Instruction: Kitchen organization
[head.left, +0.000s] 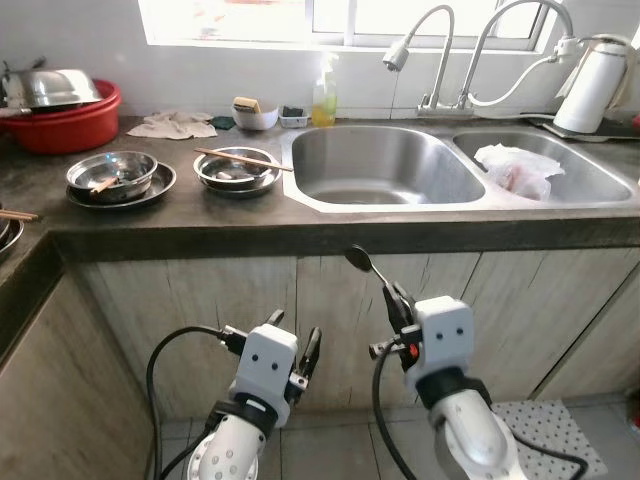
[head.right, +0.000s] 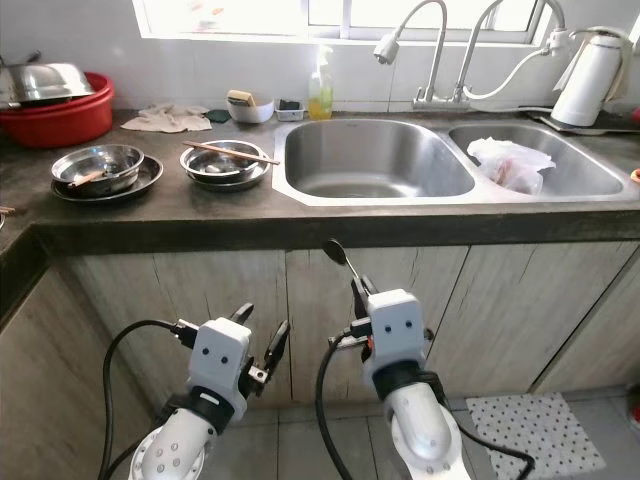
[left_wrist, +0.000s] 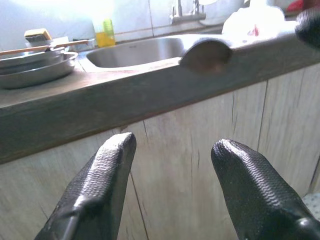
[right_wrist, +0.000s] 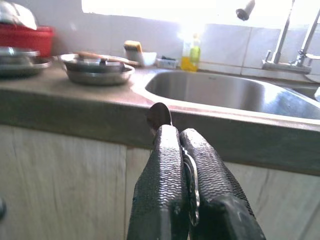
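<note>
A dark counter (head.left: 200, 215) is crossed by a double sink (head.left: 390, 165), with wooden cabinet doors (head.left: 200, 320) beneath. Left of the sink, two sets of steel bowls (head.left: 112, 176) (the one (head.left: 236, 167) nearer the sink with chopsticks laid across) are set out, and a red basin (head.left: 65, 122) is placed further left. Below the sink's front edge, a spoon (head.left: 361, 261) is pinched upright in the right gripper (head.left: 397, 303), fingers pressed together. The left gripper (head.left: 293, 345) is held beside it, fingers spread.
</note>
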